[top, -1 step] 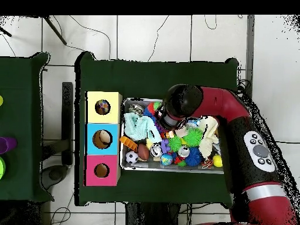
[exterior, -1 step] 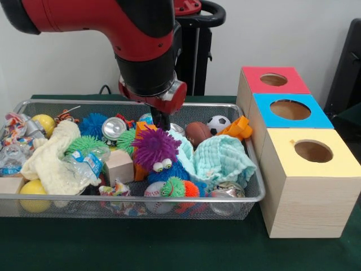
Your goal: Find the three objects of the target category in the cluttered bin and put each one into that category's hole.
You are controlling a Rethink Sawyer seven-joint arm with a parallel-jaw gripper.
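My gripper (exterior, -1 step: 161,121) reaches down over the middle of the wire mesh bin (exterior, -1 step: 169,197), holding a purple fuzzy toy with eyes (exterior, -1 step: 155,148). Its tips are closed on the toy above the clutter. Near it lie a silver can (exterior, -1 step: 113,128), a small football (exterior, -1 step: 197,132), a soccer ball (exterior, -1 step: 218,123) and a baseball (exterior, -1 step: 153,189). Right of the bin stand three wooden boxes, each with a round hole: red top (exterior, -1 step: 274,80), blue top (exterior, -1 step: 290,110) and yellow top (exterior, -1 step: 312,151). In the overhead view the arm's wrist (top, -1 step: 179,105) covers the gripper.
The bin also holds a teal cloth (exterior, -1 step: 221,161), a cream cloth (exterior, -1 step: 53,161), yellow balls (exterior, -1 step: 34,189), spiky balls (exterior, -1 step: 93,123), a wooden block (exterior, -1 step: 119,165), a crushed bottle (exterior, -1 step: 84,164) and an orange piece (exterior, -1 step: 240,129). The boxes (top, -1 step: 103,139) touch the bin's side.
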